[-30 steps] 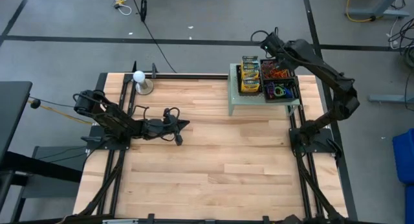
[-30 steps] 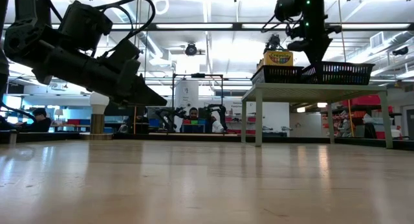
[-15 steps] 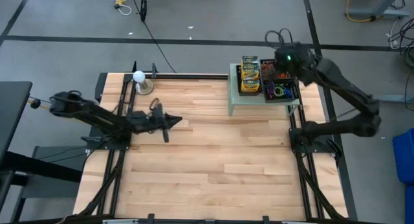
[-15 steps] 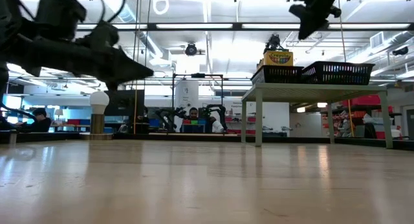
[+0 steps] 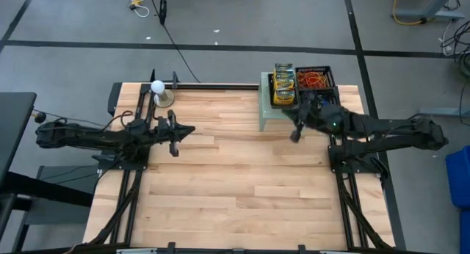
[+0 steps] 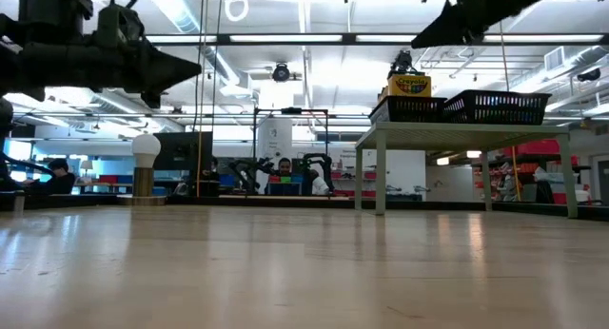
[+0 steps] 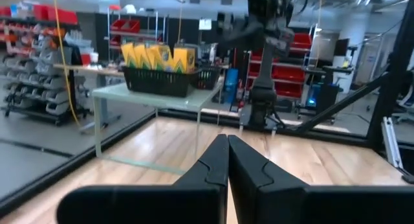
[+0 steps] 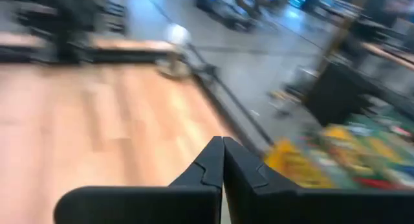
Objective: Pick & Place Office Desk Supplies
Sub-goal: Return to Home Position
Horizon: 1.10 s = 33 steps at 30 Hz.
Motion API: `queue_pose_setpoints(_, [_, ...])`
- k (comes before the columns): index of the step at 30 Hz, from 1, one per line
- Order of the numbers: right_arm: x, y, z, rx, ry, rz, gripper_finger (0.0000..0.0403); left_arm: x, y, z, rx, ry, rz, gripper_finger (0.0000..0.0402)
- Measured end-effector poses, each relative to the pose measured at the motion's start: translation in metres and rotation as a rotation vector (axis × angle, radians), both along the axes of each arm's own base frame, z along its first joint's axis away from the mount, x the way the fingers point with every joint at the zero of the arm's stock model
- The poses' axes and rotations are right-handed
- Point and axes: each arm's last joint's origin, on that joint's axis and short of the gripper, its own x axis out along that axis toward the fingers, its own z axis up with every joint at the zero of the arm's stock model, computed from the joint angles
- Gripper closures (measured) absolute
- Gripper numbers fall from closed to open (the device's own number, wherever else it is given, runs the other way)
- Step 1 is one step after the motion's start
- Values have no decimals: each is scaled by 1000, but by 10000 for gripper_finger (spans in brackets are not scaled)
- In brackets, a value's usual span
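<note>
Yellow-green crayon boxes stand in a black basket on a small pale-green stand at the table's far right. Beside them, a second black basket holds red and orange rubber bands; my right arm covers its near part. My right gripper is shut and holds nothing. It hovers above the table just off the stand's near edge, pointing toward the left. My left gripper is also shut on nothing and hangs level over the table's left side, pointing toward the stand. The crayon boxes show in the left wrist view.
A white light bulb on a small stand sits at the far left of the table. The wooden tabletop between the arms and toward the near edge is bare. In the low view, shelves and a person show in the room beyond.
My right gripper has come away from above the baskets toward the table's near edge. It has tipped from pointing down to nearly level. My left gripper has drawn back toward the table's left edge, risen, and tipped up to level.
</note>
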Motion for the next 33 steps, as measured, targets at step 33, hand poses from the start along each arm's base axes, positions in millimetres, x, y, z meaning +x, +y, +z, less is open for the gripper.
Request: queue_pose_setpoints(33, [-88, 16, -117, 53, -355, 154, 402, -27, 0, -5, -30, 88, 109, 393])
